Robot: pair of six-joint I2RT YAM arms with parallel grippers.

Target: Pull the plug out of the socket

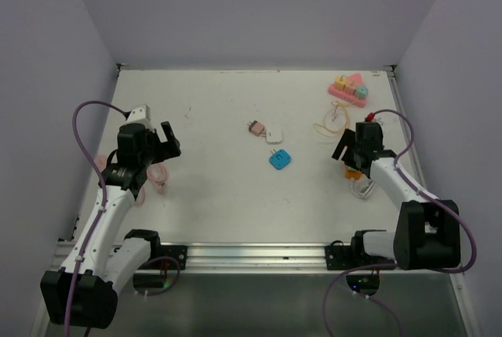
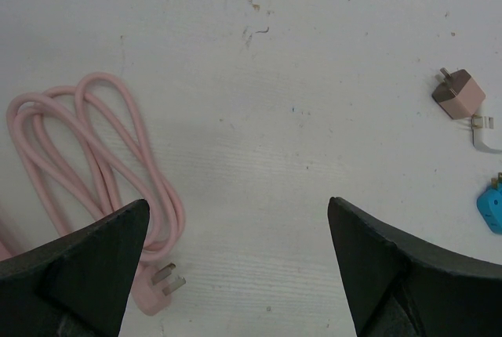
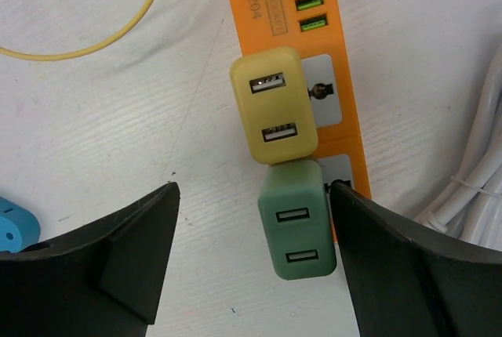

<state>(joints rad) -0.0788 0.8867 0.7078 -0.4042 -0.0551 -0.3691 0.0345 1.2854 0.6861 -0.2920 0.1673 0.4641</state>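
An orange power strip [image 3: 337, 63] lies under my right gripper [image 3: 252, 196]. A yellow USB plug [image 3: 272, 106] and a green USB plug [image 3: 298, 219] sit in its sockets. My right gripper is open; the green plug lies between its fingers, close to the right one. In the top view the right gripper [image 1: 354, 149] hovers over the strip [image 1: 353, 171] at the right. My left gripper [image 1: 161, 143] is open at the left, above a coiled pink cable [image 2: 94, 164] whose plug [image 2: 161, 286] lies loose on the table.
A pink plug [image 1: 254, 128], a white adapter [image 1: 274, 135] and a blue adapter [image 1: 280, 159] lie mid-table. A yellow cord [image 1: 333, 124] and a pink power strip with coloured plugs are at the back right. White cable [image 3: 478, 188] lies right of the strip.
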